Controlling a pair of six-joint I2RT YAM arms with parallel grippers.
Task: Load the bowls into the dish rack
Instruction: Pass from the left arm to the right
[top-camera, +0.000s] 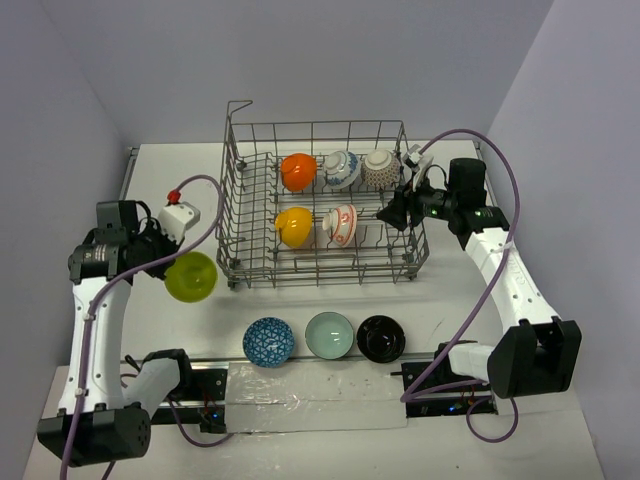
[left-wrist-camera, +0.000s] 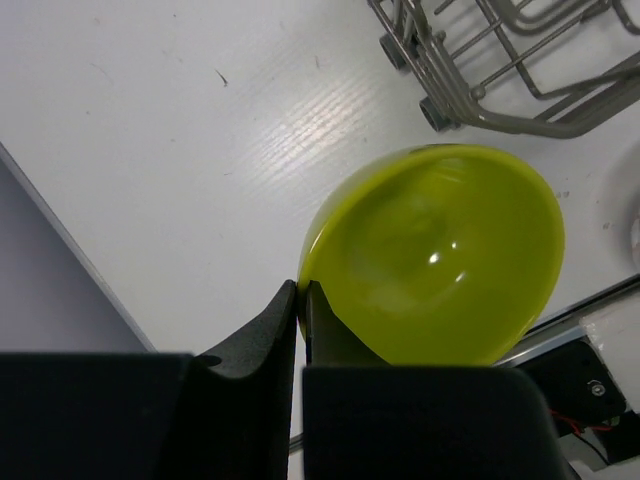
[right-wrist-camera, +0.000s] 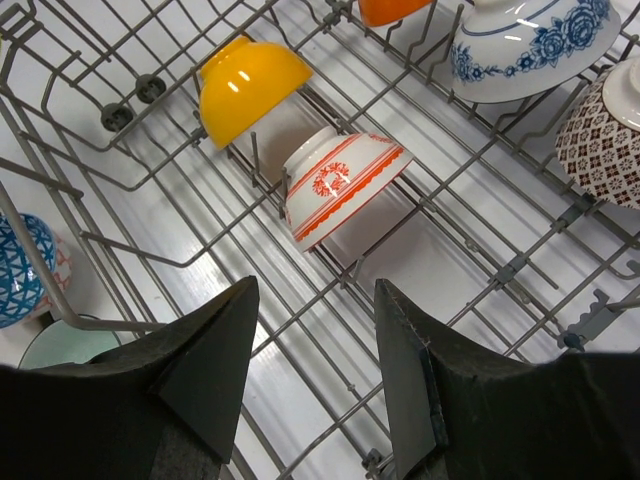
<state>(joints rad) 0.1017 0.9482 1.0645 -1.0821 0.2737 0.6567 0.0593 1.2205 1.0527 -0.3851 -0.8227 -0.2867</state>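
Note:
My left gripper (top-camera: 170, 262) (left-wrist-camera: 300, 298) is shut on the rim of a lime green bowl (top-camera: 190, 277) (left-wrist-camera: 440, 250), held above the table left of the dish rack (top-camera: 316, 128) (left-wrist-camera: 480, 90). In the rack stand an orange bowl (top-camera: 297, 171), a blue-flowered bowl (top-camera: 341, 169), a dark red patterned bowl (top-camera: 380, 168), a yellow bowl (top-camera: 293, 226) (right-wrist-camera: 250, 85) and a red-and-white bowl (top-camera: 342, 224) (right-wrist-camera: 340, 190). My right gripper (top-camera: 392, 215) (right-wrist-camera: 315, 290) hangs open over the rack's right part, nothing between its fingers. A blue-patterned bowl (top-camera: 268, 341), a pale teal bowl (top-camera: 329, 335) and a black bowl (top-camera: 381, 338) sit in front of the rack.
A white block with a red knob (top-camera: 178, 212) is mounted on my left wrist. Grey walls close in both sides of the table. A clear plastic sheet (top-camera: 310, 392) lies along the near edge between the arm bases.

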